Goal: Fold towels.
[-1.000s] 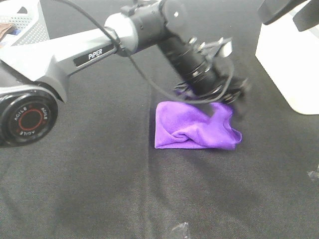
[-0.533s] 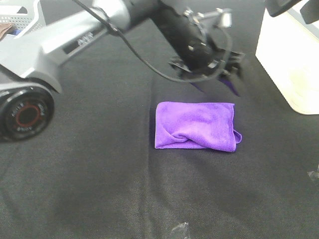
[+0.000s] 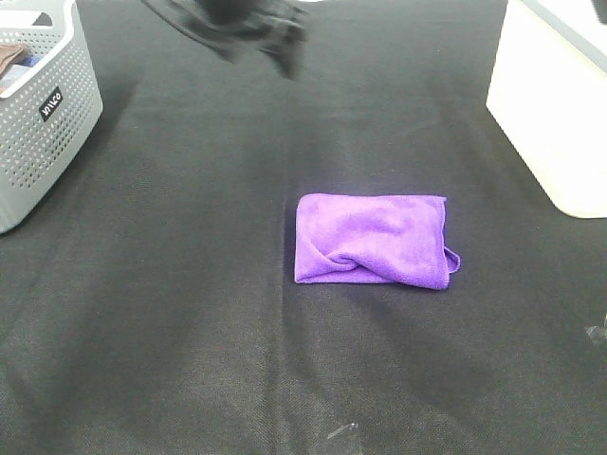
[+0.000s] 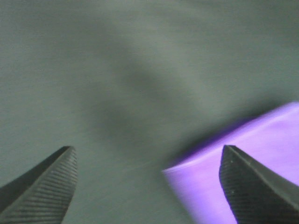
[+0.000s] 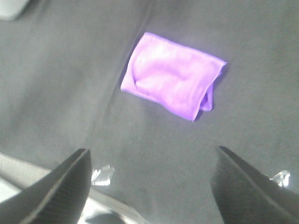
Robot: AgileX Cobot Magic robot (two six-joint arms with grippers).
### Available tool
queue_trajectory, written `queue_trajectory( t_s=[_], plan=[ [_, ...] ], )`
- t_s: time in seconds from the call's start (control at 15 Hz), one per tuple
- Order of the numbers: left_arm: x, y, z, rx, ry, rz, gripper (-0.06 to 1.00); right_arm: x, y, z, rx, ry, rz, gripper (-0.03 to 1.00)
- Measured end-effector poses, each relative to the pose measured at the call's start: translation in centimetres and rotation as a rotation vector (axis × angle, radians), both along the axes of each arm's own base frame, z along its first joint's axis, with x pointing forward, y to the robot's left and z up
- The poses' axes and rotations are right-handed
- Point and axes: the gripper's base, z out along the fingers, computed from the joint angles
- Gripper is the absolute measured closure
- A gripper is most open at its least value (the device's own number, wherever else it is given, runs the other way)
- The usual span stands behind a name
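The purple towel (image 3: 370, 240) lies folded in a rectangle on the black table, with a wrinkle on its near side and a small flap sticking out at its right end. My left gripper (image 3: 256, 28) is a dark blur at the far top edge, well away from the towel. In the left wrist view it (image 4: 148, 154) is open and empty, with the towel (image 4: 201, 186) below it. My right gripper (image 5: 152, 150) is open and empty, high above the table, with the towel (image 5: 173, 86) ahead of it. It is out of the exterior view.
A grey perforated basket (image 3: 47, 104) stands at the far left. A white box (image 3: 555, 104) stands at the far right. Small clear plastic scraps (image 3: 341, 436) lie near the front edge, and another (image 3: 597, 332) lies at the right.
My left arm has let go of the towel's far right corner and pulled back up and to the left. The towel now lies flat and still.
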Motion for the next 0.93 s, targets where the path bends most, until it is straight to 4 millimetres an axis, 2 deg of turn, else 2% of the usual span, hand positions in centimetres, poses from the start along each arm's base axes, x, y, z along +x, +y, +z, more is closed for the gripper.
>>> queue_trajectory(
  t_s=[0.13,0.27,0.33,0.47,0.53,0.67,0.87,0.93],
  plan=[
    [-1.0,4.6,1.5,0.03,0.047,0.095,0.18,-1.7,-0.5,0.1,-0.006,-0.025,-0.005,0.29],
    [-2.9,10.5,4.8,0.023,0.046,0.201,0.18,-3.4,-1.1,-0.2,-0.024,-0.047,-0.025,0.29],
    [-4.5,13.5,7.1,0.013,0.02,0.259,0.18,-4.2,-1.5,-0.6,-0.04,-0.055,-0.035,0.29],
    [-8.4,17.7,9.6,0.012,0.007,0.336,0.18,-6.4,-2.2,-1.3,-0.054,-0.083,-0.044,0.29],
    [-10.8,19.0,10.3,0.014,0.01,0.361,0.18,-7.7,-2.4,-1.6,-0.045,-0.098,-0.044,0.29],
    [-16.9,20.9,11.5,0.014,0.004,0.402,0.18,-11.0,-2.9,-2.4,-0.008,-0.15,-0.037,0.29],
    [-26.7,22.2,12.0,0.0,-0.061,0.44,0.18,-15.4,-3.8,-3.8,0.032,-0.247,-0.044,0.29],
    [-29.7,22.2,11.4,-0.008,-0.078,0.444,0.18,-16.7,-4.1,-4.5,0.051,-0.275,-0.053,0.29]
  ],
)
